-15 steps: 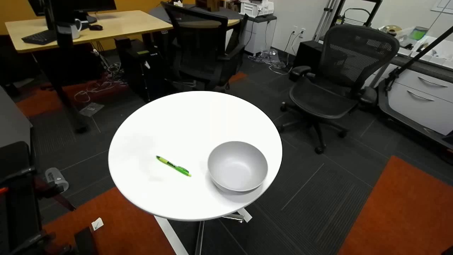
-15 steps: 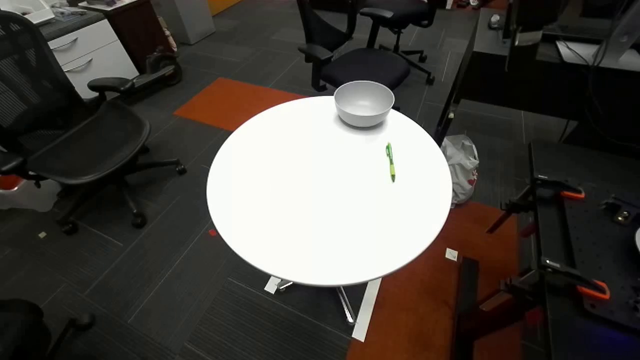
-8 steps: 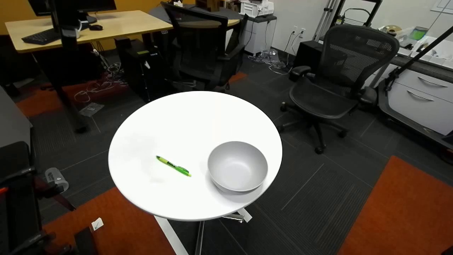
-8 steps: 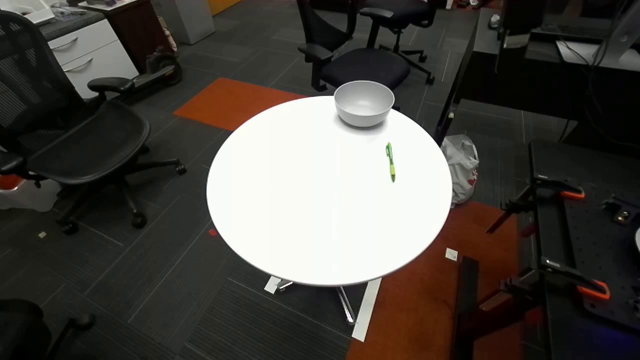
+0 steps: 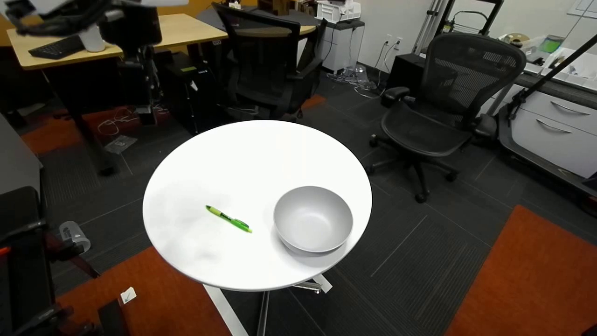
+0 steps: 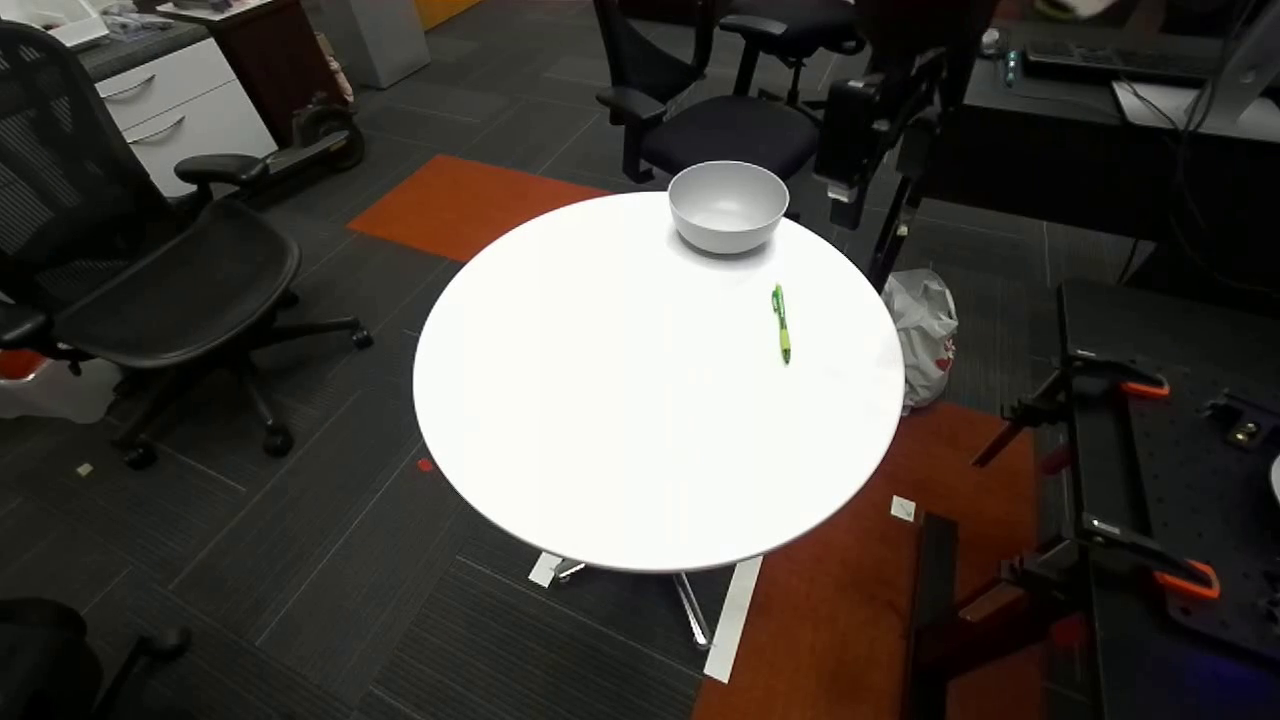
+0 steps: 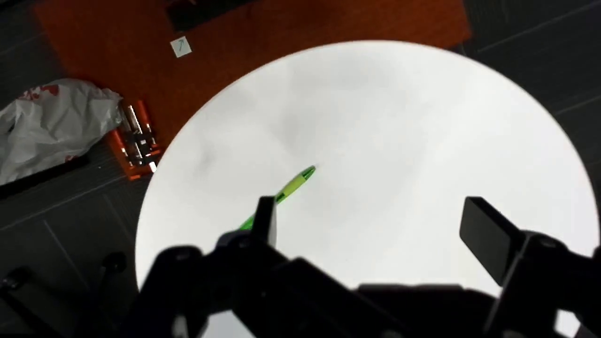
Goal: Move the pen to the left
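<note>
the pen (image 5: 228, 219) is lying on the round white table (image 5: 261, 158), beside the grey bowl (image 5: 312, 219) but apart from it, one end pointing roughly its way; the gripper (image 7: 369, 223) is hanging above and well apart from the pen, its fingers (image 7: 264, 218) standing wide with nothing held; in the wrist view the pen is showing off to the left of the gap's middle, partly hidden by the finger on that side, one end poking out past that finger's tip; its long axis is slanting from lower left to upper right, neither along the fingers' closing line nor square to it; so the coming move, i judge, is calling for a shift toward that finger's side and a turn of the wrist, until the fingers are straddling the pen crosswise; the step in hand is probably the reach; whose left is being meant i cannot tell; a slim pen may be rolling if a finger nudges it.
</note>
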You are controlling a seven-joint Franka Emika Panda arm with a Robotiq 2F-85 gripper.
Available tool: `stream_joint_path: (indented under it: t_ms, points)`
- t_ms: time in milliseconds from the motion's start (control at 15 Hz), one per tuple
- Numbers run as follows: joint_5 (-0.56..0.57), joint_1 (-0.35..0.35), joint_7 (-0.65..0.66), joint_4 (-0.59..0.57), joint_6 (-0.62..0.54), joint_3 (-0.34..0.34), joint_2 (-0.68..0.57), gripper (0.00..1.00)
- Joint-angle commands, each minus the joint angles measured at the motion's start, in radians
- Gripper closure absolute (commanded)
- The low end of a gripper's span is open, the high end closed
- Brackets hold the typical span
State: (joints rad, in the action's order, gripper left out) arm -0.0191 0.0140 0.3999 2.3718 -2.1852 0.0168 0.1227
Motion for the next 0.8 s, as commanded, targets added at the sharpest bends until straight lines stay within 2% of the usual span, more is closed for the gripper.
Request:
stream_joint_path:
  t_ms: [0,400,733]
  points:
    - [0.043,0.030,0.183,0.063,-0.176,-0.003,-0.069,0.00]
    - [0.148,0.024,0.502,0.083,-0.462,-0.066,-0.256,0.00]
    - [0.229,-0.037,0.711,0.040,-0.586,-0.180,-0.408,0.00]
